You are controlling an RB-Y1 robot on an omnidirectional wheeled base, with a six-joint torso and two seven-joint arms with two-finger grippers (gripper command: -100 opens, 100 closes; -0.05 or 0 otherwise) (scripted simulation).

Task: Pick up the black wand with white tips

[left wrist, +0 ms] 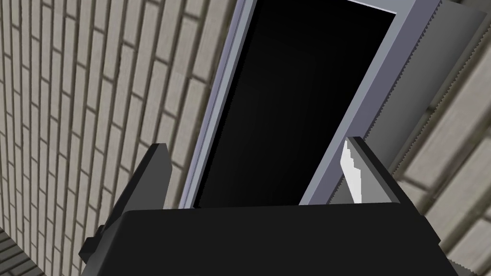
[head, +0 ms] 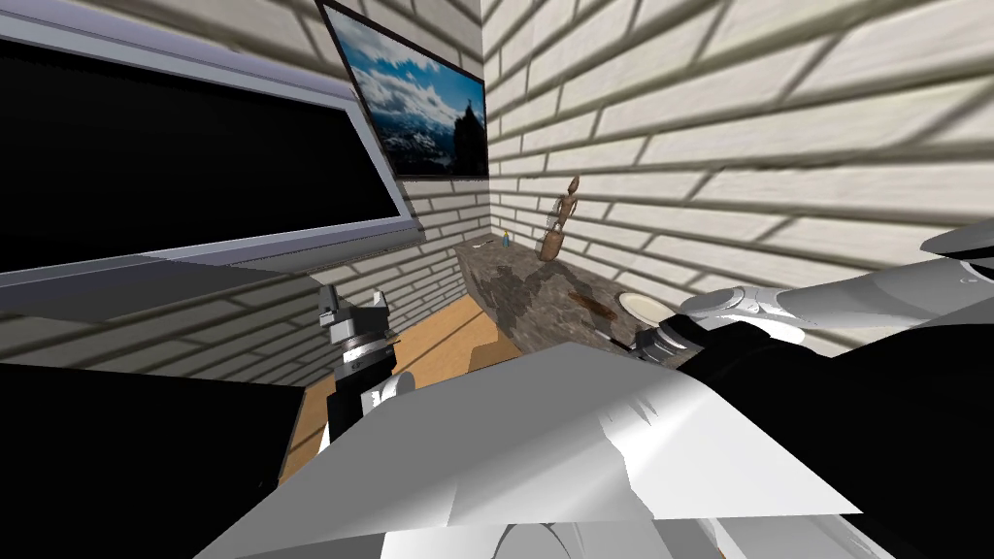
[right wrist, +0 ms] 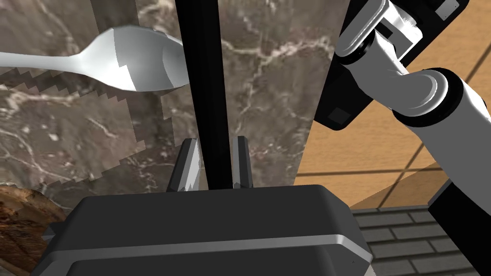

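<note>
fingers of right gripper clamped narrow on sides of black wand; spoon just beside it on marble counter. left gripper held up, fingers wide apart.

Pale brick walls, marbled brown counter, wood floor, mountain picture

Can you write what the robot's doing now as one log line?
right gripper shut on black wand | spoon beside wand on marbled counter | left gripper open, holding nothing
</note>
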